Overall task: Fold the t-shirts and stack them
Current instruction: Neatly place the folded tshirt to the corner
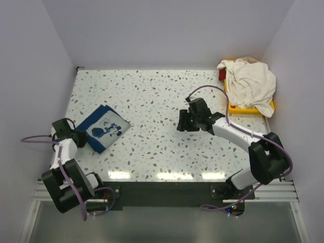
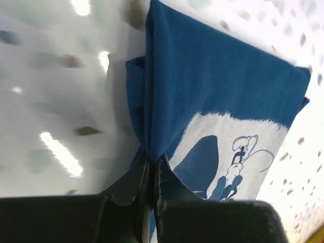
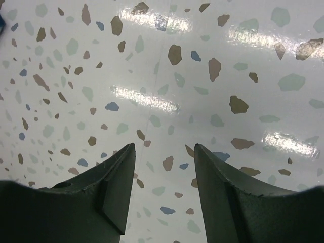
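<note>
Your left gripper [image 1: 82, 137] sits at the near left of the speckled table [image 1: 162, 96]. In the left wrist view its fingers [image 2: 134, 179] are pressed together, with the gripper [image 2: 153, 169] pinching a bunched edge of the navy t-shirt [image 2: 217, 81] between them. That shirt [image 1: 105, 128] lies folded into a rough rectangle on the left side of the table, turned at an angle. Its white print panel with a blue cartoon figure [image 2: 233, 157] faces up, and the clamped edge is the one nearest the left arm. Your right gripper [image 1: 181, 121] is out over the middle of the table, pointing left, well apart from both shirts. In the right wrist view it [image 3: 164, 147] has its jaws about half open with nothing between them, only bare speckled tabletop [image 3: 152, 76] showing in the gap. The cream t-shirt [image 1: 250, 83] is unfolded, heaped in a loose crumple on the yellow tray [image 1: 245, 109] at the far right corner. It spills over the tray's right edge, and something red [image 1: 221, 75] shows just beside its far left side.
</note>
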### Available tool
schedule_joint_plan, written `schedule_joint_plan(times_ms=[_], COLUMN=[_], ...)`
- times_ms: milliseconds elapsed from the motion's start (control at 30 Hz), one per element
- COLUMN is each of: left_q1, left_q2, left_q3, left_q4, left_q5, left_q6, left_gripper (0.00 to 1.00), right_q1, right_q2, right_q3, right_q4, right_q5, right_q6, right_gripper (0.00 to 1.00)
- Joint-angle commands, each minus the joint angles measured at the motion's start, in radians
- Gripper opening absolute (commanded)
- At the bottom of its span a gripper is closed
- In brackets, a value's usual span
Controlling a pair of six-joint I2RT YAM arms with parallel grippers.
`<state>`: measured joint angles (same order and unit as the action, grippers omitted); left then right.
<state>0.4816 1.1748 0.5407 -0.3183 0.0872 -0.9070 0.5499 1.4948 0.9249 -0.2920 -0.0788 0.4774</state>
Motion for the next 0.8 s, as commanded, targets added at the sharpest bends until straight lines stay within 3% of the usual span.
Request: schedule_joint_plan(times_ms=[0,133,400,633,700,733,767], left_q1=[0.182,0.322,0.402,0.402,0.403,0.403,0.403], left_q2=[-0.081,-0.151,-0.285,-0.448,-0.451,-0.463,-0.469], left_q3=[-0.041,-0.091,-0.09,-0.096,-0.085,-0.075,-0.068], left_q4=[-0.079,-0.113,-0.229,-0.344,-0.367,-0.375,-0.383], left_q5=[0.002,0.031,-0.036,-0.147,-0.156,-0.158,-0.158], left_q6=[0.066,0.099,0.008,-0.101,-0.105,-0.107,-0.104], left_gripper=[0.0,0.0,0.0,0.0,0.16,0.37,0.47], right_q1=[0.004,0.005,0.005,0.005,0.007,0.005,0.005], right_q2=[-0.06,-0.091,-0.157,-0.189,-0.194,-0.196,-0.199], right_q3=[-0.017,-0.035,-0.077,-0.115,-0.121,-0.124,-0.124], right_q4=[-0.021,-0.048,-0.081,-0.087,-0.091,-0.091,-0.093], right_q5=[-0.027,-0.029,-0.032,-0.039,-0.038,-0.038,-0.038], right_q6=[-0.014,-0.034,-0.054,-0.054,-0.056,-0.057,-0.06], right_gripper=[0.54,0.54,0.54,0.54,0.54,0.54,0.54])
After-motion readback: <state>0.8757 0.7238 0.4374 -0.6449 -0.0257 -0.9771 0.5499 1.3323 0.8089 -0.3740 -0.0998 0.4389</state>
